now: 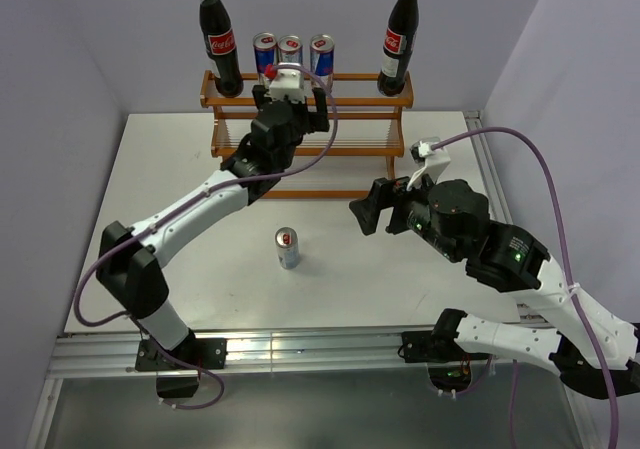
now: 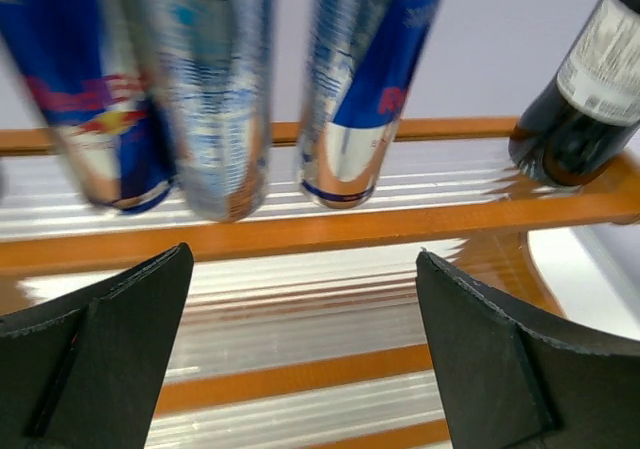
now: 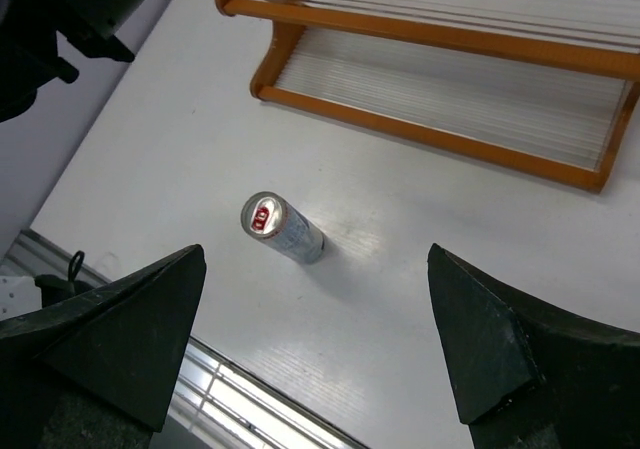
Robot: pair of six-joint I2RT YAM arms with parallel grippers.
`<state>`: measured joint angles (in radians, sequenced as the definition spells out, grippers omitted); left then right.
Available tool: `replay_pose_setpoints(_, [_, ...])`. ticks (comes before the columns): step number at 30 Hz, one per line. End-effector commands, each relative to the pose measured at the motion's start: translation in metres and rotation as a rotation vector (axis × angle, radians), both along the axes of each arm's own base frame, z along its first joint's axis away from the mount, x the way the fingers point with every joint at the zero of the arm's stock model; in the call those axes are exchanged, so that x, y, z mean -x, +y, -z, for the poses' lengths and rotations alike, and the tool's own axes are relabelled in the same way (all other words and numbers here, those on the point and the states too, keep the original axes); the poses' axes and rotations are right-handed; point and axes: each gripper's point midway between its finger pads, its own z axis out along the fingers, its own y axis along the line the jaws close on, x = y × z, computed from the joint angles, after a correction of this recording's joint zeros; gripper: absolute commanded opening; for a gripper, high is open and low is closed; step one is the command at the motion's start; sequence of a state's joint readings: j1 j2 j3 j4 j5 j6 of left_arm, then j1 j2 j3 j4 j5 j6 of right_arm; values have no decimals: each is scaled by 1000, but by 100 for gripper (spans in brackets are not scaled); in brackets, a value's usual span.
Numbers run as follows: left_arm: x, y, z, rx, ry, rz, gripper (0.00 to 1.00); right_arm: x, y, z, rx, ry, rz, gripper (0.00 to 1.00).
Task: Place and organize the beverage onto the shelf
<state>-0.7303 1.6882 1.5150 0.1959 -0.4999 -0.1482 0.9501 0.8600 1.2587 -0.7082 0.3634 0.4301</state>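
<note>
The jaws of the left gripper (image 2: pixel 302 269) are spread wide and empty; three Red Bull cans (image 2: pixel 350 79) and a cola bottle (image 2: pixel 585 99) are stood on the shelf (image 2: pixel 330 227) just beyond them. The jaws of the right gripper (image 3: pixel 315 269) are spread wide too, and a lone can (image 3: pixel 283 229) is seen between them.
</note>
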Motion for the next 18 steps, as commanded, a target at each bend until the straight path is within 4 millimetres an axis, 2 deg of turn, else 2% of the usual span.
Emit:
replay_pose_setpoints(1, [28, 28, -42, 145, -15, -60, 100, 3, 4, -38, -96, -100, -47, 100])
replay_pose_setpoints(2, [39, 44, -37, 131, 35, -105, 100, 7, 3, -41, -113, -110, -64, 100])
replay_pose_setpoints(5, [63, 71, -29, 187, 119, -160, 99, 11, 1, -42, -140, -142, -78, 100])
replay_pose_setpoints(7, [81, 86, 2, 176, 218, -187, 100, 9, -1, -38, -147, -146, -62, 100])
replay_pose_setpoints(8, [95, 98, -4, 206, 215, -191, 99, 9, -3, -38, -150, -148, -54, 100])
replay_pose_setpoints(9, [106, 108, 9, 227, 264, -221, 100, 7, -4, -32, -137, -137, -41, 100])
replay_pose_setpoints(11, [127, 125, 19, 247, 289, -223, 99, 6, -2, -25, -115, -122, -44, 100])
replay_pose_setpoints(12, [137, 133, 30, 251, 325, -242, 99, 6, -1, -21, -100, -110, -49, 100])
replay_pose_setpoints(13, [144, 139, 43, 244, 350, -252, 99, 6, 1, -17, -89, -102, -55, 100])
replay_pose_setpoints(14, [154, 146, 41, 256, 355, -247, 100, 5, 4, -13, -74, -89, -58, 100])
replay_pose_setpoints(16, [170, 155, 62, 211, 420, -247, 100, 4, 3, -6, -55, -72, -52, 100])
replay_pose_setpoints(18, [182, 165, 69, 200, 453, -255, 100, 4, 5, 2, -39, -56, -56, 100])
